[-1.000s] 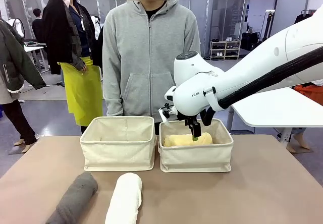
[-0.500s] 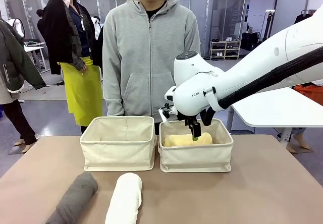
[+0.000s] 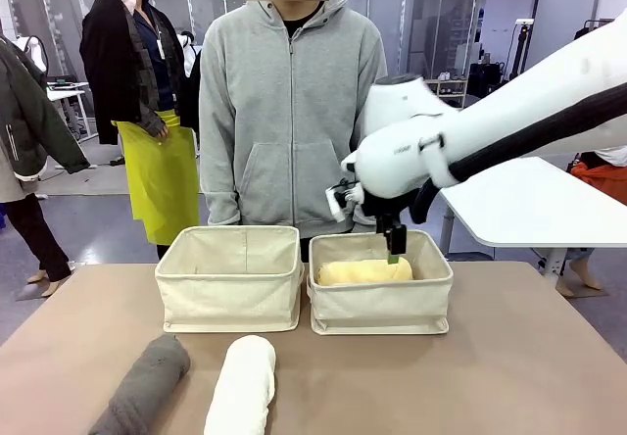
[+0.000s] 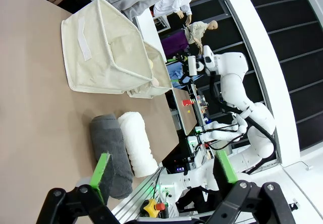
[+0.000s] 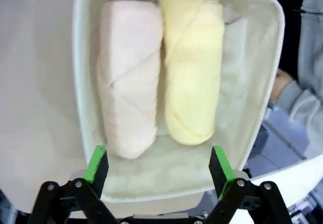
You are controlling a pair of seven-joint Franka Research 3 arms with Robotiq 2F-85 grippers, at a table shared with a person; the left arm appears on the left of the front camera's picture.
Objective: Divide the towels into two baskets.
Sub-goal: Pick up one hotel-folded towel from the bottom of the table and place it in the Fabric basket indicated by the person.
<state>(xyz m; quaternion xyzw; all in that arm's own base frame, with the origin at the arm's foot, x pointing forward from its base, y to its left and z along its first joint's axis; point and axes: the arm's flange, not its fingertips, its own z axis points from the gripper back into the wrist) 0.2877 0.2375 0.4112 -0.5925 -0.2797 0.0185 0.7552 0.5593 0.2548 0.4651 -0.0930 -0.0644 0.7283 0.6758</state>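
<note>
Front view: the right claw (image 3: 394, 251) hangs just above the right basket (image 3: 380, 308). It is seen edge-on, so its gap is hard to judge here. One yellow towel (image 3: 364, 271) shows over that basket's front wall, long axis left to right; anything behind it is hidden. The left basket (image 3: 230, 283) stands just beside the right basket, and its floor is hidden by its wall. Nearer the camera than the right basket and to its left lie two towels on the table (image 3: 509, 366), a grey towel (image 3: 142, 386) and a white towel (image 3: 242, 386). Both point roughly away from the camera and both are cut off at the bottom edge.

Left wrist view: the left claw (image 4: 164, 171) is spread wide and empty. The grey towel (image 4: 111, 153) and white towel (image 4: 137, 143) lie side by side, parallel and touching. The left basket (image 4: 101, 52) covers most of the right basket (image 4: 154, 77).

Right wrist view: the right claw (image 5: 159, 168) is wide apart, holding nothing, over the right basket (image 5: 81, 82). Two towels lie inside, a peach towel (image 5: 128, 77) and the yellow towel (image 5: 192, 67), parallel and touching along the basket's length.
</note>
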